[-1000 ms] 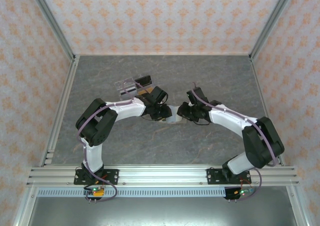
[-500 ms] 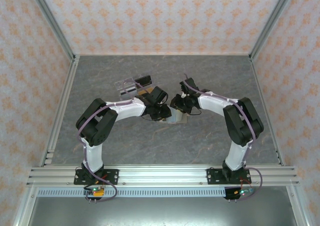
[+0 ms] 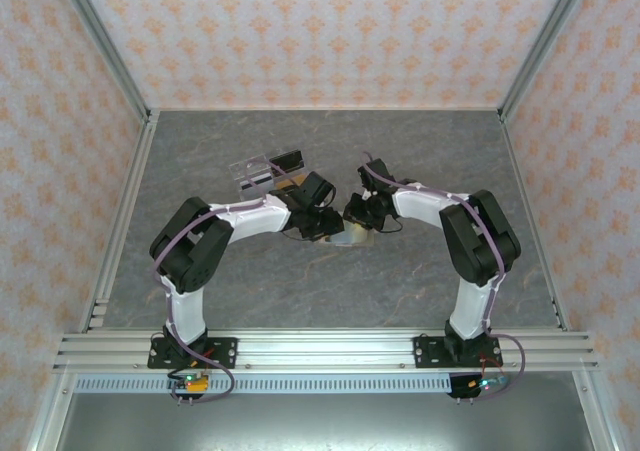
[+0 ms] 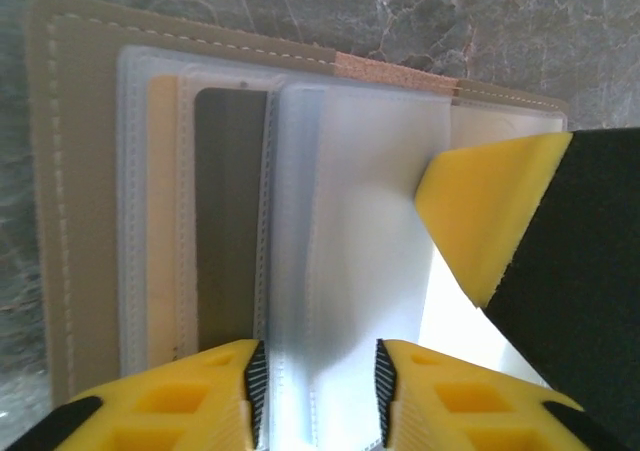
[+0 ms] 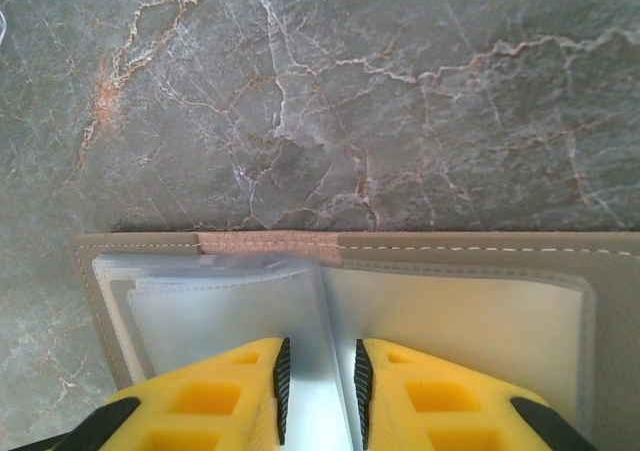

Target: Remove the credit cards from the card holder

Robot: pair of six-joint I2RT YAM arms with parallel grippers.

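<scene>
Table (image 3: 420, 161): under everything in the top view, with the arm bases at the bottom edge.
Card holder (image 3: 346, 235): open on the table, just right of frame centre, between the two grippers.
Left gripper (image 3: 322, 221): at the card holder's left side.
Right gripper (image 3: 358, 217): at its right side, with one finger over the right panel.
Clear tray (image 3: 262, 171): behind the left gripper, upper left of centre, apart from the card holder.
Cards (image 4: 230, 221): two side by side inside the sleeves (image 4: 350, 221), left of centre in the left wrist view.

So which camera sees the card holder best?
The left wrist view: the card holder lies open, its clear pockets showing. The right wrist view catches its stitched edge. From the top, the arms mostly hide it.
</scene>
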